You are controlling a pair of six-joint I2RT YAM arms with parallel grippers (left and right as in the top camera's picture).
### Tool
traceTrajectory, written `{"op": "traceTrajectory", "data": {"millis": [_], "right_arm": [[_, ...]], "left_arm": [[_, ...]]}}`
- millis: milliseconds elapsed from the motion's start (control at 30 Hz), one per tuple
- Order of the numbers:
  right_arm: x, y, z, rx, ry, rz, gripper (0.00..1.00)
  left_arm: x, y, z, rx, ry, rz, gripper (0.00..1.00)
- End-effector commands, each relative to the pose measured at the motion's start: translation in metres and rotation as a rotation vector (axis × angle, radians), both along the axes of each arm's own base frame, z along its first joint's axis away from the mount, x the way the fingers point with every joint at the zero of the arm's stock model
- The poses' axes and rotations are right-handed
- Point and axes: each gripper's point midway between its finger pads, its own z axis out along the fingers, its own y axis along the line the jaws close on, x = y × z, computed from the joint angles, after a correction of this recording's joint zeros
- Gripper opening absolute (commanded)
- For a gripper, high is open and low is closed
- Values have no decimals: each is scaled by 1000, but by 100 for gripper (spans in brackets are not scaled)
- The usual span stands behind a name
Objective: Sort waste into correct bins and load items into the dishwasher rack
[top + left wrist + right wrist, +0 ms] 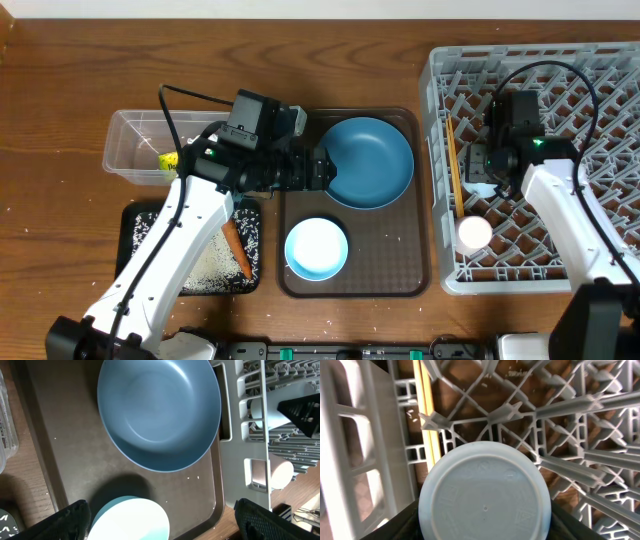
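The small light-blue cup (485,492) sat base-up in the dishwasher rack (600,60), near its left wall and just beside the wooden chopsticks (452,160). The right pincer (482,180) straddled it with a finger at each side. Whether it clenched the cup or merely flanked it could not be told. The white-pink cup (474,233) lay nearby in the rack. On the brown tray (390,270), resting on the wooden surface, were the dark-blue plate (370,160) and light-blue bowl (316,247). The left pincer (324,170) hung spread wide and empty at the plate's rim. Loading the cups looked to be the step in hand. Next, the right pincer probably needed to shift the cup in the rack and let go, and the left to take the plate by its edge.
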Motion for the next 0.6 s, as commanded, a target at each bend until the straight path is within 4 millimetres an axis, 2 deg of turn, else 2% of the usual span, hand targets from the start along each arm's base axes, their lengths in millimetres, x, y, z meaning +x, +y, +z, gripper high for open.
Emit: {"op": "traceTrajectory", "data": {"millis": [0,100,267,367,567], "right_arm": [[0,-4,29,0,-89,6,47],[-3,-4,51,3,-154,5,41],[-12,-3,77,13,-222,8,39],[-16,-1,82,22,-227,13,38],[-18,13,75,94,-199,51,37]], "left_arm": [[0,2,-3,11,1,0,95],[0,2,-3,11,1,0,94],[0,2,-3,11,1,0,94],[0,2,-3,11,1,0,94],[0,2,-3,11,1,0,94]]}}
